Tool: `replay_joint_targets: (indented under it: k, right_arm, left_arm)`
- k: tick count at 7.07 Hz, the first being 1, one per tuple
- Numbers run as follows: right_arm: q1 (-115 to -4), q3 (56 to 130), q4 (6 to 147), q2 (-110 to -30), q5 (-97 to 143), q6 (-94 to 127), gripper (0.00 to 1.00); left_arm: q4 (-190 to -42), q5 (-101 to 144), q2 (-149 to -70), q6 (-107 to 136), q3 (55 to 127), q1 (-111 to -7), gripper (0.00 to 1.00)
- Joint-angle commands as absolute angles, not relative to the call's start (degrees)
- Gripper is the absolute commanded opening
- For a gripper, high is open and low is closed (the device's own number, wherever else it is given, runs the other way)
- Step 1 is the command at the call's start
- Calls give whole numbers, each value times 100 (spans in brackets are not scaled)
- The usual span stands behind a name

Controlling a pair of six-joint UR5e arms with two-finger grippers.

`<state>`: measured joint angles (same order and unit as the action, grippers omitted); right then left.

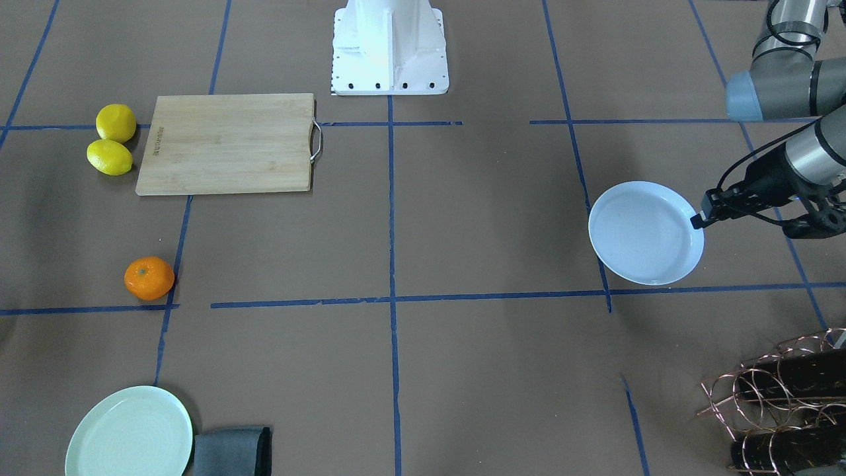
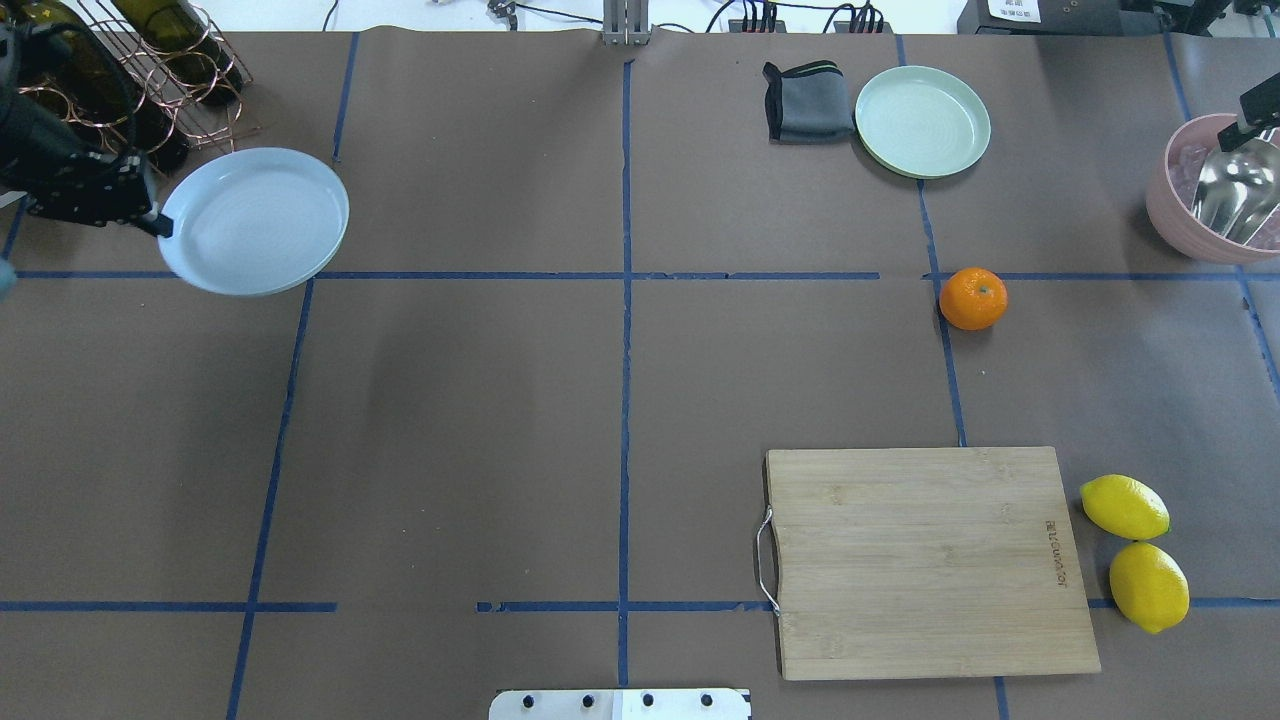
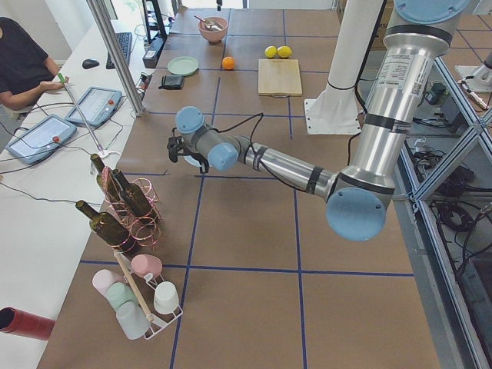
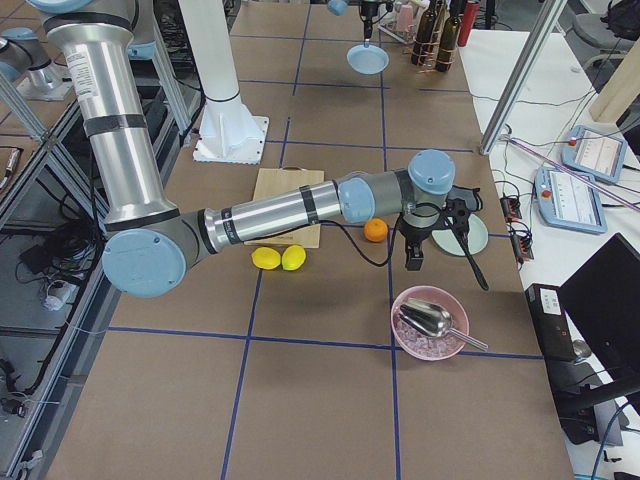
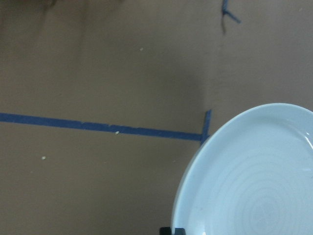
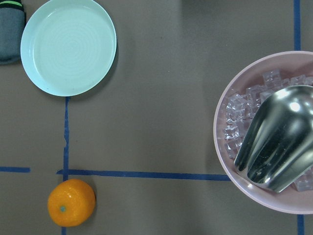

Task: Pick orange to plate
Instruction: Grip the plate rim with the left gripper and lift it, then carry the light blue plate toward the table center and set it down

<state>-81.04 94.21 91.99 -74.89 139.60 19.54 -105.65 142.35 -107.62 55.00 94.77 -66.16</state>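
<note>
Pinching the rim of the pale blue plate [image 2: 255, 220], the left fingers [image 2: 160, 226] are closed tight on its edge. The plate sticks out sideways from them and appears to be held well above the brown bench [image 2: 620, 400]. Its glossy inside is bare, marked only by faint concentric rings. Just beyond these fingers, on the side away from the robot, a copper wire rack [image 2: 190, 90] holds dark glass bottles [image 2: 60, 70] at a slant.

The orange [image 2: 973, 298] is well apart from the left fingers, across the bench on the right arm's side. It rests on the bench over a line of blue tape [image 2: 940, 350].

The right fingers [image 4: 413, 258] hang above that end of the bench, and they are wide open. Near them sits a pink bowl [image 6: 222, 142] filled with clear ice cubes [image 6: 239, 115], with a metal scoop [image 6: 276, 142] lying in the ice. The orange lies near these fingers too, toward the middle of the bench from the bowl. Past it, away from the robot, a mint-green plate [image 2: 922, 120] lies flat, with a folded grey cloth [image 2: 800, 102] touching its rim. On the orange's robot side is a wooden cutting board [image 2: 925, 560], and two lemons [image 2: 1124, 506] touch each other just beside the board's edge opposite its handle.
</note>
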Motion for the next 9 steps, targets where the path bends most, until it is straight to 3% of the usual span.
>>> replay_joint_targets:
  k: [1,5,9]
  right_arm:
    - [-7815,9422,9132,-7217,13922,2529,100]
    - [-7515,9387,8499,-7207,13808,3366,100]
    - [-7462,9378,8508,-7198,13799,3366,100]
  left_arm:
    - [-10257,13681,-11782,7312,9466,-5694,0]
    - [-11854,12169,-12628,9744,8431,-4081,0]
    - [-12050,11830,-12806,9782,8130,-3841,0]
